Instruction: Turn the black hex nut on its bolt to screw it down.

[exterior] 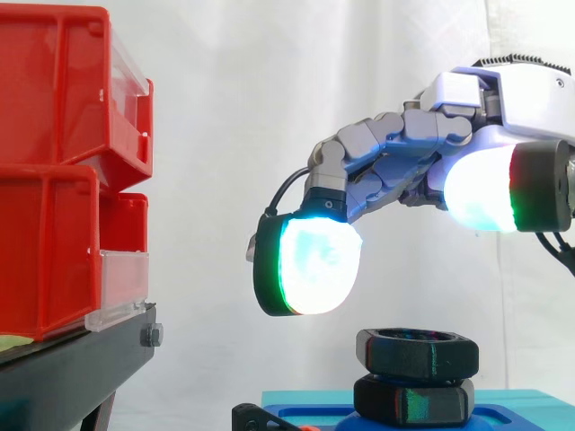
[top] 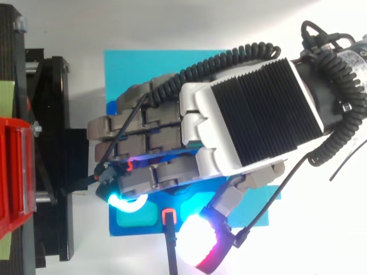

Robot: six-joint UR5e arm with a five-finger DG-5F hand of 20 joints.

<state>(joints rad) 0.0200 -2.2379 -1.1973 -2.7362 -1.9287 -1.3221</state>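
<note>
Hand [exterior: 400, 166] comes in from the right, fingers loosely extended and holding nothing. Its glowing white-green pad [exterior: 314, 256] hangs above and left of the black hex nut [exterior: 415, 352], not touching it. Nut sits on a second black hex piece [exterior: 413, 401], mid blue base [exterior: 517, 406]. Red bins [exterior: 54, 171] stacked at left on black stand [exterior: 76, 370].

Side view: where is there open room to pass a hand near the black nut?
Free: the gap between the red bins and the robot hand. Crowded: the slim space between robot hand and black hex nut.

hand [top: 246, 114] reaching in from the right, palm down, fingers [exterior: 310, 260] loosely extended, thumb [exterior: 481, 193] spread apart
</note>
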